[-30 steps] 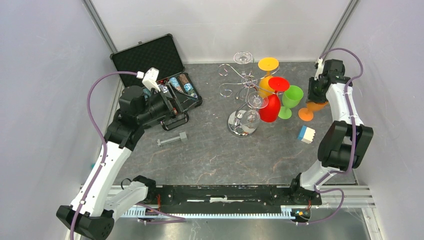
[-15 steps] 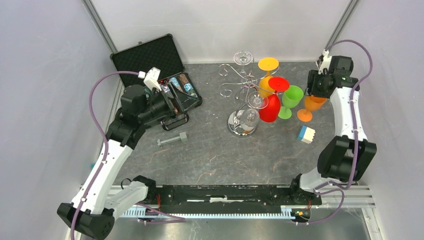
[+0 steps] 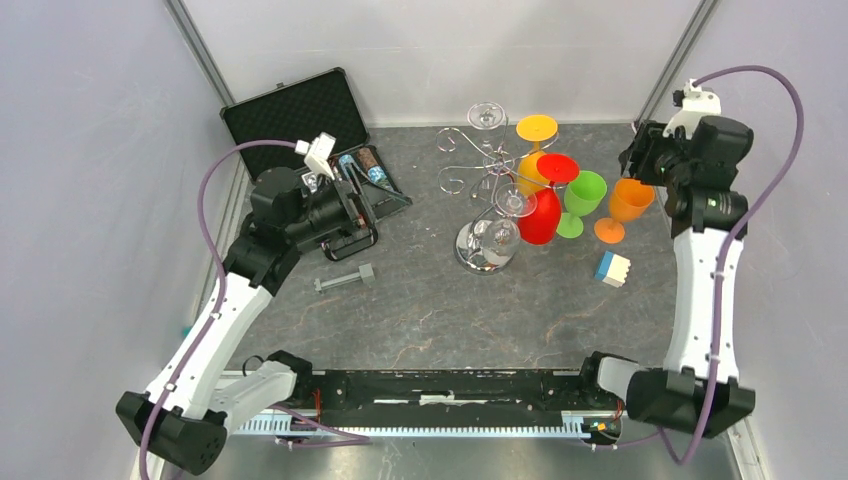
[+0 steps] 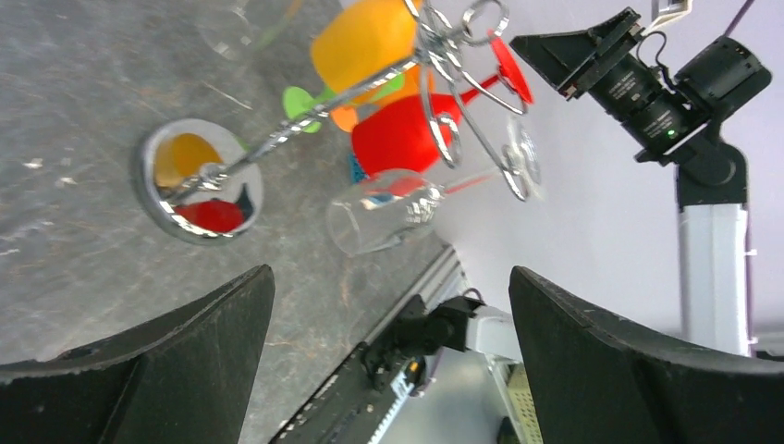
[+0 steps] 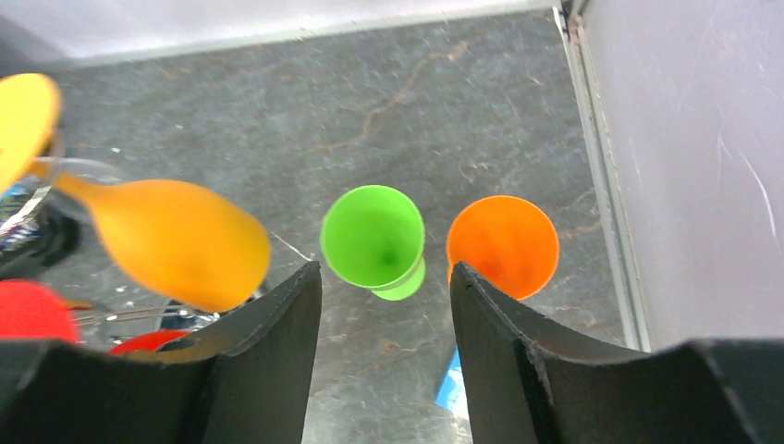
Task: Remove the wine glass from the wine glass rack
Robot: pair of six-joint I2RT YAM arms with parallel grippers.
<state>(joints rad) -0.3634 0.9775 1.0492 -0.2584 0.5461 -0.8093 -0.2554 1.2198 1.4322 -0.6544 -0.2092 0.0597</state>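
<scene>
The chrome wine glass rack stands mid-table on its round mirror base, which also shows in the left wrist view. A clear wine glass hangs upside down from a hook arm and shows in the left wrist view. A red glass and a yellow-orange glass hang beside it. A green glass and an orange glass stand upright right of the rack. My left gripper is open and empty, left of the rack. My right gripper is open and empty, high above the green and orange glasses.
An open black case with small items lies at the back left, under my left arm. A metal bolt lies in front of it. A blue and white block sits near the right wall. Walls close in on both sides.
My right arm has risen and swung up to the right, away from the standing orange glass. My left gripper has shifted slightly right toward the rack.
</scene>
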